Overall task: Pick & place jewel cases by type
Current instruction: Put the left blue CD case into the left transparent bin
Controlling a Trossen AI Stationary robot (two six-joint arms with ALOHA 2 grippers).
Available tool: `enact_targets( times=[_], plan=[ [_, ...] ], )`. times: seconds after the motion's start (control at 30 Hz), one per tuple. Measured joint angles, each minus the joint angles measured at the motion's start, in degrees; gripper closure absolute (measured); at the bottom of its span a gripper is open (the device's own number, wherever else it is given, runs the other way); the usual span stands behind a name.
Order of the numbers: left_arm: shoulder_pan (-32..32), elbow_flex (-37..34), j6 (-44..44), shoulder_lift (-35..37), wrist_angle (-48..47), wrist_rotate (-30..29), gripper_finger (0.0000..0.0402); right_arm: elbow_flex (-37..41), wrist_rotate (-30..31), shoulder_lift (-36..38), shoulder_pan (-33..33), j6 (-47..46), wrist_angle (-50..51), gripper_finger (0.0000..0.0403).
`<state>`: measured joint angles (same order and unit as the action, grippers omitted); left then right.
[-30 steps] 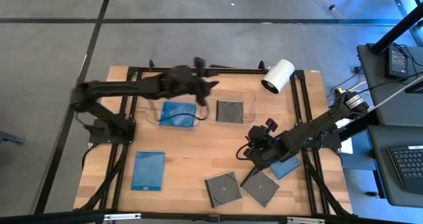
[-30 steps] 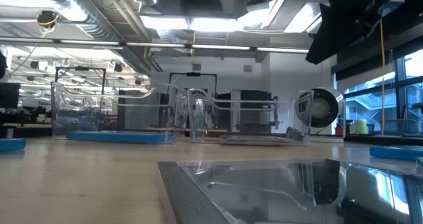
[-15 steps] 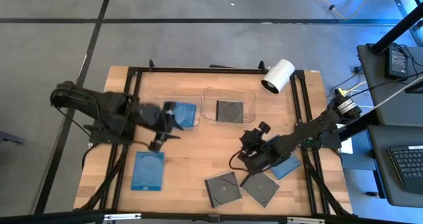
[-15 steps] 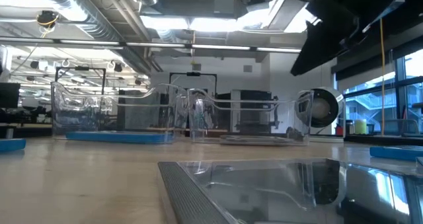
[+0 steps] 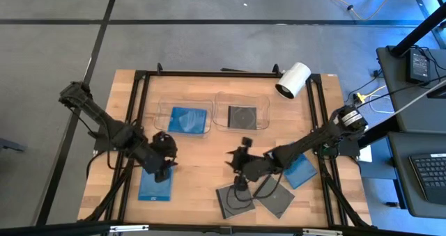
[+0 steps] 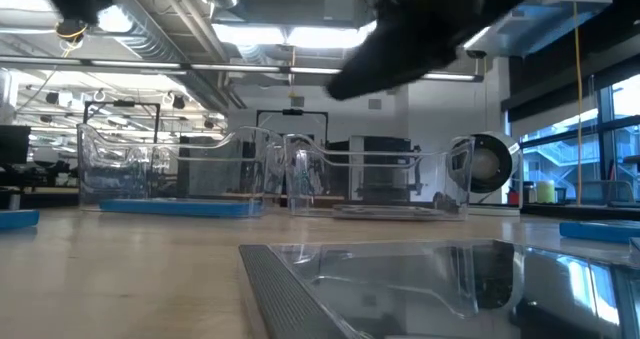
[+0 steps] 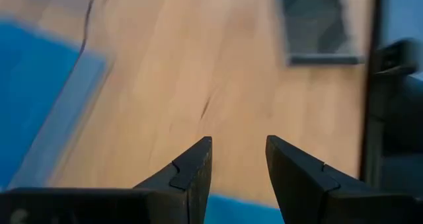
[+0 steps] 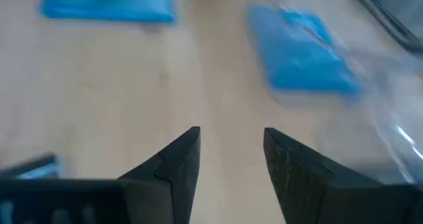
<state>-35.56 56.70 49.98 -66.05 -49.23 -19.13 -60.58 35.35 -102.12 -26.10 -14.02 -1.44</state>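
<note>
While both dark arms reach in over the pale wooden table (image 5: 202,163), neither gripper holds anything. Over the table's left half, the left gripper (image 5: 164,168) sits above the far edge of a bright blue square jewel case (image 5: 156,182) that lies flat on the wood; the left wrist view shows its two dark fingers (image 7: 193,173) spread apart with bare wood between them. Near the table's middle, the right gripper (image 5: 241,172) is well above the table, beyond a dark grey square jewel case (image 5: 233,200) at the near edge, and the right wrist view shows its fingers (image 8: 177,164) parted as well, empty. A second dark grey jewel case (image 5: 277,198) overlaps the first on its right, and another blue jewel case (image 5: 301,170) lies partly under the right arm. At the far side stand two clear shallow plastic trays side by side: the left tray (image 5: 162,112) contains a blue jewel case (image 5: 188,119), the right tray (image 5: 263,111) a dark grey one (image 5: 242,116). A white cylindrical camera (image 5: 293,80) rests at the far right corner.
</note>
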Motion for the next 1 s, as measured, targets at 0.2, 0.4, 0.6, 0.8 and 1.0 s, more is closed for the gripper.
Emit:
enact_targets(
  times=[0.2,0.4,0.6,0.8,1.0],
  plan=[
    [-3.9,-0.4,22.5,-1.7,-7.9,2.9,0.0263,0.0,-10.7,-4.1,3.3,8.6,-14.3,0.0233],
    [-7.2,-0.4,42.6,-5.4,-16.6,11.8,0.0263,0.0,-15.4,-7.9,5.0,11.1,-16.1,0.0233],
    [-10.6,-0.4,52.6,-11.5,-16.7,13.8,0.0263,-0.9,-16.1,-9.6,5.7,14.8,-18.9,0.0233],
    [-12.3,-0.4,53.4,-16.7,-15.1,13.1,0.0261,-3.1,-16.1,-9.6,5.8,17.1,-19.1,0.0233],
    [-12.5,-0.4,57.6,-18.4,-15.4,17.4,0.0260,-3.3,-16.1,-9.6,5.9,17.2,-19.1,0.0233]
  ],
)
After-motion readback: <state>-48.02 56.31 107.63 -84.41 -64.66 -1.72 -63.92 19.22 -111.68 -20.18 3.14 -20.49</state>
